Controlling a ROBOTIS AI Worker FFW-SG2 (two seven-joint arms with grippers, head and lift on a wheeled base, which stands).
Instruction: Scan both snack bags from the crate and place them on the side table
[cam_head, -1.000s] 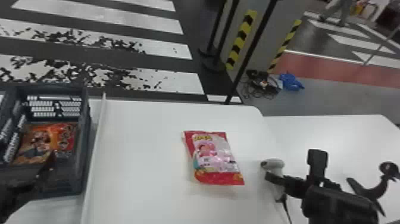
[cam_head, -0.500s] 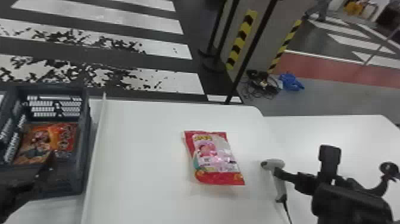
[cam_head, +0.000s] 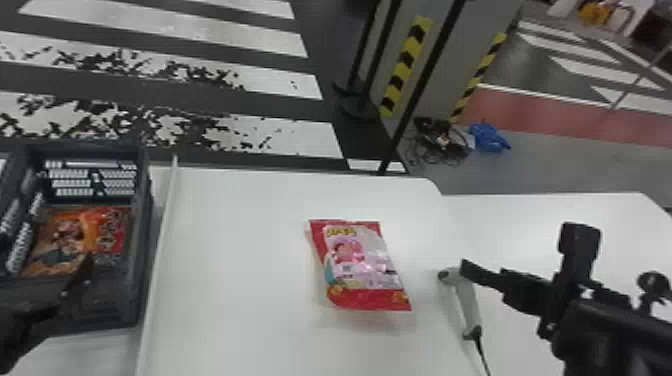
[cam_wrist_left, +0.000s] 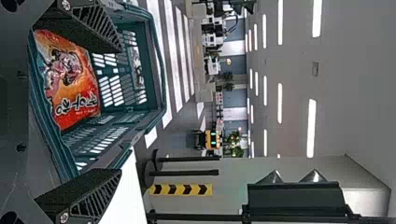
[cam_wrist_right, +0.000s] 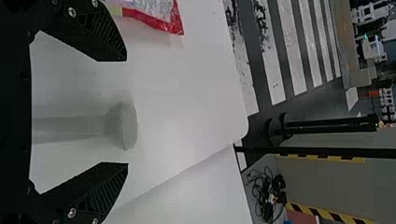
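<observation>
Jaws of the left gripper (cam_head: 70, 295) are standing released and wide apart, with the orange snack bag (cam_head: 102, 232) lying inside the crate (cam_head: 142, 240); in the left wrist view that bag is showing in the space between the two fingers, nearer one than the other. Jaws of the right gripper (cam_head: 520, 290) are standing released too, and in the right wrist view the scanner (cam_head: 467, 300) is lying in line with the space between them, its head showing apart from both fingers. Between the crate and the scanner, the red-and-pink snack bag (cam_head: 357, 265) is resting on the white table (cam_head: 240, 280), lying outside the right jaws, past one finger
</observation>
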